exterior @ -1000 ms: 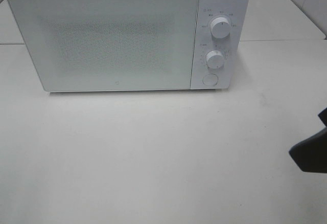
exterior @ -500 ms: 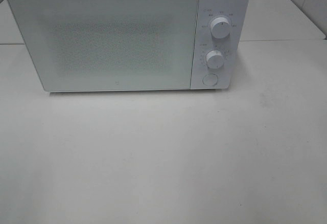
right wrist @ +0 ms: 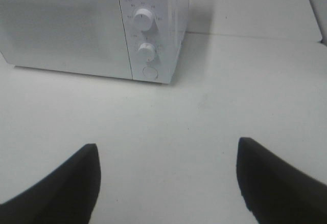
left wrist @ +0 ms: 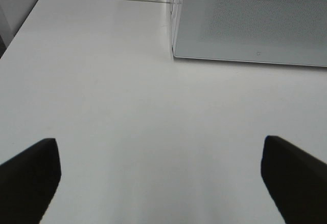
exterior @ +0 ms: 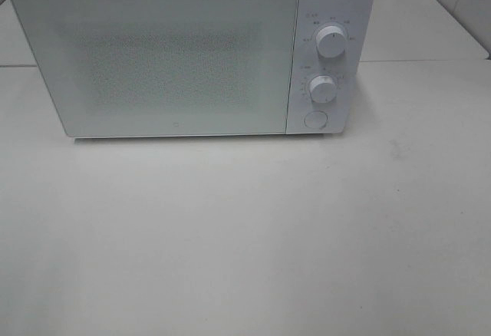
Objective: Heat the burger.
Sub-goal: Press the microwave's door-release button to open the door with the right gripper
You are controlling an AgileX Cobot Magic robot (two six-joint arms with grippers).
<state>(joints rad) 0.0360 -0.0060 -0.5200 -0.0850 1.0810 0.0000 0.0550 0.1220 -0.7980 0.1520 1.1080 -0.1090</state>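
microwave shut, burger out of sight, both grippers released

the burger shows in none of the views, so where it lies, which way it points and how its long axis runs cannot be told.

from the high camera, a white microwave (exterior: pixel 176 52) stands at the 12 o'clock end of the pale worktop (exterior: pixel 245 236), its front facing 6 o'clock. its frosted door (exterior: pixel 153 60) is closed, and nothing can be made out through it. the control panel sits on the 3 o'clock side of the door and carries an upper knob (exterior: pixel 331 42), a lower knob (exterior: pixel 322 89) at 6 o'clock of it, and a round button (exterior: pixel 314 119) lower again.

the arms show only in their own wrist views. the left gripper (left wrist: pixel 161 175) hangs above the worktop, tilted down and forward, with the microwave's door-side front corner (left wrist: pixel 173 55) ahead of it and well apart. its two dark fingers (left wrist: pixel 30 178) stand wide apart with only bare worktop between them: released, grasping nothing.

the right gripper (right wrist: pixel 168 180) is posed the same way, above the worktop and angled toward the microwave's control panel (right wrist: pixel 145 35), well apart from it. its fingers (right wrist: pixel 66 185) are also spread with nothing between them: released.
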